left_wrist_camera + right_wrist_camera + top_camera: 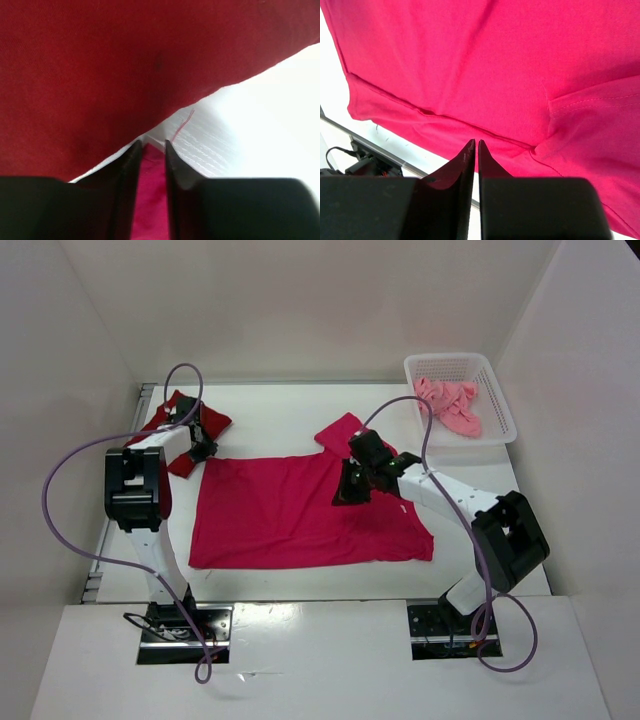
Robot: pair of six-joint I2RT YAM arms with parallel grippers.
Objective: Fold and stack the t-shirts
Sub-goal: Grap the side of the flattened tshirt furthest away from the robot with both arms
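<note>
Your left gripper [151, 146]: jaws slightly apart, magenta cloth in the gap (pinched or only lying beneath, you cannot tell). Its tips sit at the 10 o'clock corner of the magenta-pink shirt [300, 520], beside the dark red shirt [216, 424]. Your right gripper [476, 142]: jaws all but together, nothing visibly caught, over that same shirt, which lies spread mid-table [280, 410]. The salmon shirt [450, 405] lies bunched in the white basket [503, 405] at 2 o'clock.

- Spread t-shirt [290, 515] flat on mid-bench [270, 410]; right tool [350, 485] over its middle.
- Bunched t-shirt [215, 425] far left; left tool [200, 450] just beside it.
- Basket [500, 390] far right, crumpled t-shirt [450, 405] in it.
</note>
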